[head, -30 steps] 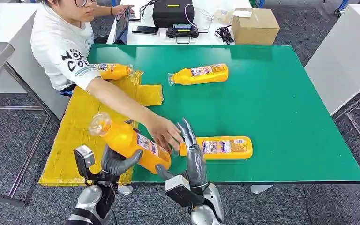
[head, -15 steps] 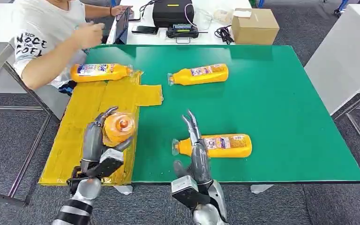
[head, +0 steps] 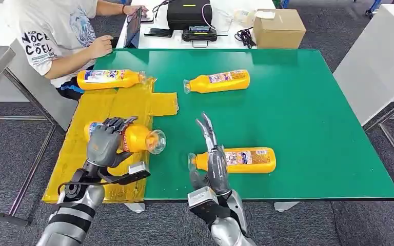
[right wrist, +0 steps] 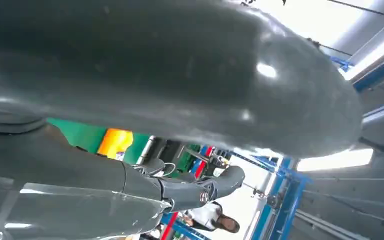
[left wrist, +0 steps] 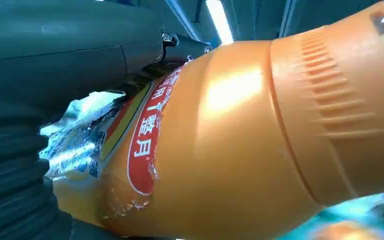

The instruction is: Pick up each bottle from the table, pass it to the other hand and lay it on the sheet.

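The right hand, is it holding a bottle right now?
No, the right hand is open with straight fingers beside the orange bottle lying on the green table.

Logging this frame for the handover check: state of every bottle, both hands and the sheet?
Left hand: grips a bottle over the sheet.
Held bottle: on its side, cap end toward the green table.
Right hand: holds nothing, fingers straight and apart.
Near bottle: lying on the green table.
Far bottle: lying on the green table.
Sheet bottle: lying at the sheet's far end.
Yellow sheet: flat, wrinkled.
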`<action>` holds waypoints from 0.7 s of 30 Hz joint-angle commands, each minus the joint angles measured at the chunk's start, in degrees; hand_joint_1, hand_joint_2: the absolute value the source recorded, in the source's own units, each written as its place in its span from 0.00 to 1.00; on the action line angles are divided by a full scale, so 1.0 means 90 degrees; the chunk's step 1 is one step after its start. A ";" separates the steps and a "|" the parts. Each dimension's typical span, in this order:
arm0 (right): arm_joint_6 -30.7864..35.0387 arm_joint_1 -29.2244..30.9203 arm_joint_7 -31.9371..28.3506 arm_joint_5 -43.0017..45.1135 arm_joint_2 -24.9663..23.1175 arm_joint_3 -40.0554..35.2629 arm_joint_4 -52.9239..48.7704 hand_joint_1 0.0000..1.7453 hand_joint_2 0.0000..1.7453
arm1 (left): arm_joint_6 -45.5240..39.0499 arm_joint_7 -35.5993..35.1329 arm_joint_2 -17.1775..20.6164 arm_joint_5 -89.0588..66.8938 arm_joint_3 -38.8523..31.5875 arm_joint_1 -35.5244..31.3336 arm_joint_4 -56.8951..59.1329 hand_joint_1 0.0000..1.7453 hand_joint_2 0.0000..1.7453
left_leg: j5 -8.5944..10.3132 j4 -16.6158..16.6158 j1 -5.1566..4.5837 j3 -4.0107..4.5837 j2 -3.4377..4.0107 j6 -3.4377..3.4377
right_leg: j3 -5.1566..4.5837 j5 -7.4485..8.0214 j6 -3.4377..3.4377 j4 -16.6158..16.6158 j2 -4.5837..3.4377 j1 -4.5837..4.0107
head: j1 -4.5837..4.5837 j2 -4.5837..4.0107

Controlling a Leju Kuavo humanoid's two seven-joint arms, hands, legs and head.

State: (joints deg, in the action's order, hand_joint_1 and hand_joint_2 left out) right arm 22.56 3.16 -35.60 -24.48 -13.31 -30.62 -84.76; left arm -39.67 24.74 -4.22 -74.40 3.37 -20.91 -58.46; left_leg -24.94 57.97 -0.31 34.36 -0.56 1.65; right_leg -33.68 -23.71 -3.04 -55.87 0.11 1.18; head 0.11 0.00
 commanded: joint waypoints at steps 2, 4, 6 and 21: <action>-0.0203 0.0358 0.0009 0.0124 0.0246 -0.0260 0.0285 0.00 0.00 | 0.0782 -0.0041 0.0711 0.0369 -0.0175 -0.1603 0.3253 1.00 1.00 | 0.0001 0.0000 0.0016 -0.0021 0.0010 -0.0017 | 0.0022 0.0003 0.0021 0.0001 -0.0007 -0.0017 | -0.0002 0.0000; -0.0311 0.0327 -0.0041 0.0127 0.0248 -0.0276 0.0391 0.00 0.00 | 0.0793 -0.0460 0.0994 -0.0142 0.0210 -0.1717 0.3447 1.00 1.00 | 0.0002 -0.0002 0.0013 -0.0019 0.0014 -0.0014 | 0.0015 0.0007 0.0025 -0.0002 -0.0005 -0.0013 | -0.0002 0.0000; -0.0344 0.0341 -0.0074 0.0088 0.0212 -0.0315 0.0518 0.00 0.00 | 0.0876 -0.0582 0.1174 -0.0264 0.0308 -0.1982 0.3715 1.00 1.00 | 0.0002 -0.0002 0.0019 -0.0025 0.0014 -0.0018 | 0.0022 0.0009 0.0035 0.0000 -0.0004 -0.0019 | 0.0002 0.0000; -0.0644 0.0353 -0.0030 0.0152 0.0112 -0.0318 0.0876 0.00 0.00 | 0.2631 -0.1443 0.1518 -0.1209 0.1179 -0.3223 0.4215 1.00 1.00 | 0.0010 0.0003 0.0014 0.0002 0.0006 -0.0011 | -0.0004 0.0013 0.0027 -0.0009 0.0000 -0.0013 | 0.0002 0.0000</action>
State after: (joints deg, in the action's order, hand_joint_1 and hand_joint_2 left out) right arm 17.42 3.83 -36.17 -23.80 -13.22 -32.61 -82.38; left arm -18.50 14.91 6.91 -79.67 5.94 -41.65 -28.13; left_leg -24.85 57.97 -0.27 34.38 -0.50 1.61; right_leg -33.76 -23.59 -2.87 -55.98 0.09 1.15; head 0.13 0.00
